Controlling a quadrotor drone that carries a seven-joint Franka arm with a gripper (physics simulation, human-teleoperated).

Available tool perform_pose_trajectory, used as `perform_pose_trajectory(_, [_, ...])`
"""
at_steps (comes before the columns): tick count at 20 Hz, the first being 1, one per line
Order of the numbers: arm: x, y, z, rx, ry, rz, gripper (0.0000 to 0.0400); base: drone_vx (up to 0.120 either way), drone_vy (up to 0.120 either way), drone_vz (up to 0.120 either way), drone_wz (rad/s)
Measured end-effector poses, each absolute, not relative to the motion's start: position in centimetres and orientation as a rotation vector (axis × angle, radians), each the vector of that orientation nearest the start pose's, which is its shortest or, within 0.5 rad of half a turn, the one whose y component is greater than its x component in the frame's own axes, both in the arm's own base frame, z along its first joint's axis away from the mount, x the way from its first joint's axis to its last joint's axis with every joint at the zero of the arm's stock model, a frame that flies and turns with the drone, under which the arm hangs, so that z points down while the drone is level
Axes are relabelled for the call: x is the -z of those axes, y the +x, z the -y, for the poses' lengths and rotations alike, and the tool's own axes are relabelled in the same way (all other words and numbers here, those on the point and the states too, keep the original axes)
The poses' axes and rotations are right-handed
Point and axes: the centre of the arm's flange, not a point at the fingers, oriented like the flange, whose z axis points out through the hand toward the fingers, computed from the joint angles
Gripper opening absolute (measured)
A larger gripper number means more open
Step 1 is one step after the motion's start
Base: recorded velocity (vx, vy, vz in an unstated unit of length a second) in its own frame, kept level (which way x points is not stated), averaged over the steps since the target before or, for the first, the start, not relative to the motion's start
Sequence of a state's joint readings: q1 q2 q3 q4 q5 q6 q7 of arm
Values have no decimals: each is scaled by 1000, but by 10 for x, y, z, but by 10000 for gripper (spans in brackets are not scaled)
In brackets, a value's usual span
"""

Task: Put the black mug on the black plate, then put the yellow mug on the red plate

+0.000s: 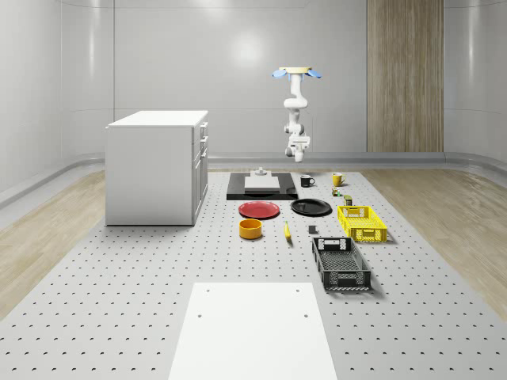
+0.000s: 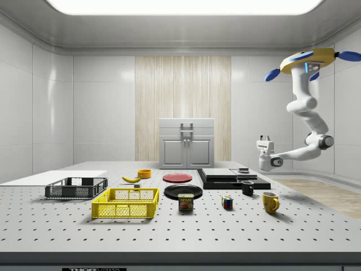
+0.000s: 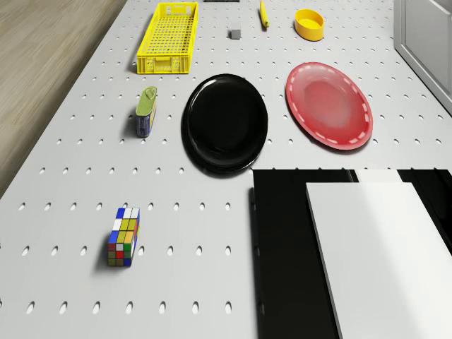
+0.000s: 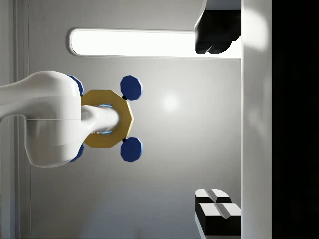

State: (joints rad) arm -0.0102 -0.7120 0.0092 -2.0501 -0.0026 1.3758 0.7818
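The black mug [image 2: 247, 188] stood on the table [image 2: 293, 228] near the black plate [image 2: 183, 191], the drone [image 2: 308, 61] hovering high beyond it with the gripper [image 2: 264, 139] upturned, empty, fingers parted; it should turn down and descend squarely over the mug.

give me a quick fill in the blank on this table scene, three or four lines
1. The black mug stands on the table, not yet on the ____ plate.
2. The banana lies beside the ____ bowl.
3. The drone hovers with its end effector pointing ____.
4. The Spam can stands nearest the ____ crate.

Missing: black; yellow; up; yellow
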Motion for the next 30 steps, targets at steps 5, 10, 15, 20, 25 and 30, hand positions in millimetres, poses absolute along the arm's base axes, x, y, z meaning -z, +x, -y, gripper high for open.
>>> perform_pose_trajectory(5, [-691, 302, -2, 72, -2904, -1203, 400, 104, 0, 0, 0])
perform_pose_trajectory(10, [-691, 302, -5, 95, -2925, -1212, 400, 120, 0, 0, 0])
perform_pose_trajectory(15, [-691, 301, -11, 141, -2976, -1234, 400, 120, 0, 0, 0])
perform_pose_trajectory(20, [-688, 301, -25, 246, -3092, -1283, 400, 120, 0, 0, 0])
perform_pose_trajectory(25, [-675, 301, -55, 508, -3343, -1391, 400, 120, 0, 0, 0])
perform_pose_trajectory(30, [-625, 303, -93, 1202, -3752, -1571, 400, 112, 0, -16, 0])
